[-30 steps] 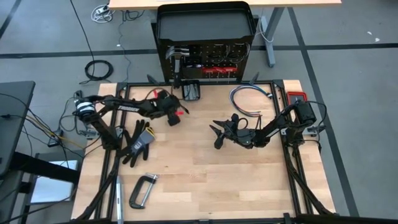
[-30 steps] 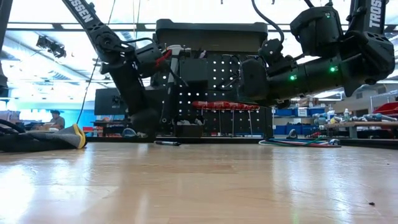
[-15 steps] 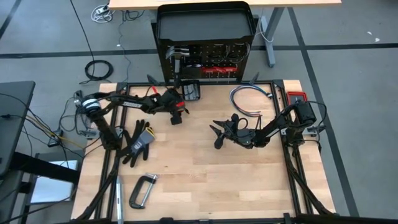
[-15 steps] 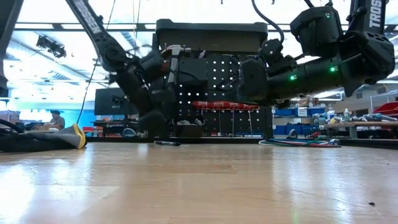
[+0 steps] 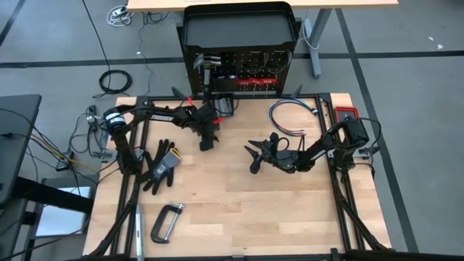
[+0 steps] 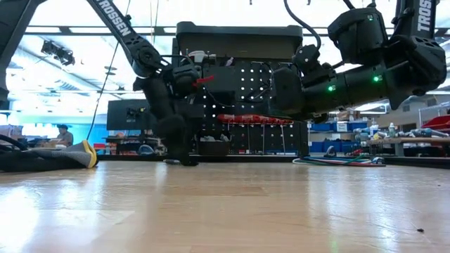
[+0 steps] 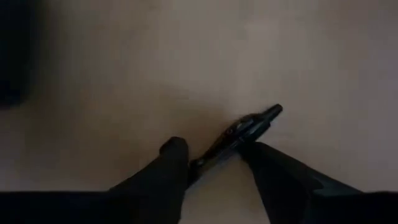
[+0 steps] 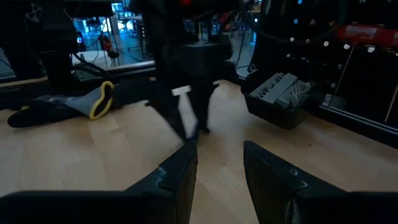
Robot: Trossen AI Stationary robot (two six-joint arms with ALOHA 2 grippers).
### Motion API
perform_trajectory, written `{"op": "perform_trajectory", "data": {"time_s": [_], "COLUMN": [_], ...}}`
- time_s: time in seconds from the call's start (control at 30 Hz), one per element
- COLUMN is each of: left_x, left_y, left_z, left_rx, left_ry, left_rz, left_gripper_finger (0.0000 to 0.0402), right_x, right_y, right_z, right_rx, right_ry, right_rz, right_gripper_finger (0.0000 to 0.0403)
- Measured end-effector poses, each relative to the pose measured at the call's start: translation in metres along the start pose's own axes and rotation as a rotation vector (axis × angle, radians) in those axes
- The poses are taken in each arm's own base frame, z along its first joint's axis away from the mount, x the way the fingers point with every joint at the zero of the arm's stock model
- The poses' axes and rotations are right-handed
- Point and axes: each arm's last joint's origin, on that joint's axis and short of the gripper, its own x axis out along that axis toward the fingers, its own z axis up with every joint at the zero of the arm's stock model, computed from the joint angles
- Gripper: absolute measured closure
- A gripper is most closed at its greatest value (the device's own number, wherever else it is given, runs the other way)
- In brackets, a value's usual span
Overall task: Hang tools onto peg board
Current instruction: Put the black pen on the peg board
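Left hand lowered onto a small dark tool on the surface, right hand idle nearby.

From above, the left hand (image 5: 206, 141) points down at the wooden surface (image 5: 239, 210) just in front of the peg board (image 5: 243, 72), where a hammer (image 5: 208, 67) and red-handled drivers (image 5: 254, 78) already hang; a C-clamp (image 5: 167, 221) and a black glove (image 5: 161, 163) lie well apart from it, and the right hand (image 5: 254, 156) hovers mid-surface. In the low view the left hand (image 6: 184, 156) reaches down to the surface before the board (image 6: 246, 84). The left wrist view shows its fingers (image 7: 174, 165) spread, with a slim dark tool (image 7: 239, 134) lying between them on the surface, not clearly gripped. In the right wrist view the right hand (image 8: 217, 168) stands partly open and empty, with the glove (image 8: 68, 102) beyond it.
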Motion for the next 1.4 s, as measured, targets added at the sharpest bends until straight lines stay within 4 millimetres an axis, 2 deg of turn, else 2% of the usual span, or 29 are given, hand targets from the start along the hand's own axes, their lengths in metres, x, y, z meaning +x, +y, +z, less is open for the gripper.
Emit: {"op": "perform_trajectory", "data": {"time_s": [0.1,0.33,0.53,0.73,0.97,1.07,1.23,1.33,1.4], "left_x": [0.002,0.007,0.009,-0.009,-0.064,-0.098,-0.158,-0.191,-0.204], "left_y": [-0.014,-0.045,-0.073,-0.102,-0.127,-0.131,-0.119,-0.103,-0.092], "left_z": [0.001,0.009,0.016,0.025,0.044,0.052,0.063,0.068,0.07], "left_rx": [0.011,0.045,0.039,0.053,0.076,0.075,0.125,0.236,0.339], "left_ry": [0.016,-0.002,-0.048,-0.121,-0.367,-0.534,-0.872,-1.067,-1.137], "left_rz": [-0.069,-0.109,-0.202,-0.214,-0.13,-0.07,0.091,0.246,0.384], "left_gripper_finger": [0.0255,0.0378,0.0378,0.0381,0.0383,0.0383,0.0383,0.0383,0.0383], "right_x": [0.0,-0.004,-0.012,-0.016,-0.031,-0.037,-0.042,-0.042,-0.042], "right_y": [0.0,0.006,0.016,0.018,0.022,0.024,0.026,0.025,0.025], "right_z": [0.001,0.004,0.009,0.019,0.048,0.059,0.065,0.064,0.064], "right_rx": [0.002,-0.075,-0.15,-0.153,-0.138,-0.143,-0.159,-0.152,-0.148], "right_ry": [-0.005,-0.038,-0.089,-0.122,-0.214,-0.252,-0.268,-0.264,-0.263], "right_rz": [0.001,0.045,0.089,0.103,0.132,0.144,0.15,0.15,0.149], "right_gripper_finger": [0.0263,0.0263,0.0263,0.0263,0.0263,0.0263,0.0263,0.0263,0.0263]}}
